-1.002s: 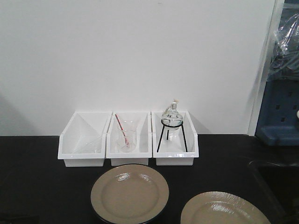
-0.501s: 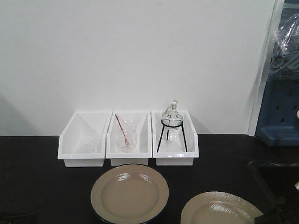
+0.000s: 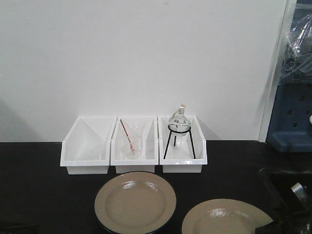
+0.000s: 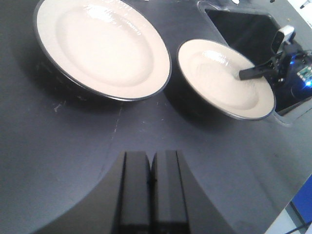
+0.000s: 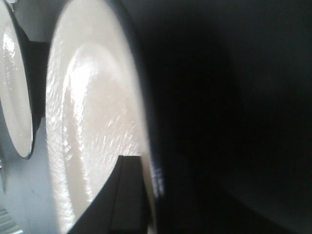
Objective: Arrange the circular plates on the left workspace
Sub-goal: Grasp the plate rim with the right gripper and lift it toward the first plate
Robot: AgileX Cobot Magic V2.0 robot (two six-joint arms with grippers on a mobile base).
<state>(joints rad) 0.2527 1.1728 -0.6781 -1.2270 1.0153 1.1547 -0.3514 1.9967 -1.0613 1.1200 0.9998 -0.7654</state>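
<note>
The right plate (image 3: 219, 220) has slid leftward on the tabletop (image 3: 39, 195), its rim pinched by the right pincer (image 4: 249, 74); the left pincer (image 4: 152, 179) rests pressed together. Keep that edge low, drag steadily, stop short of the farther plate (image 3: 135, 202)

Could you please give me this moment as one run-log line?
left gripper: shut, empty, above counter | right gripper: gripping rim of right plate | left plate: on counter, untouched

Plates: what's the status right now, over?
Left gripper shut, empty, above countertop. Right gripper pinching rim of right plate. Left plate flat, untouched. Nothing in the way.
</note>
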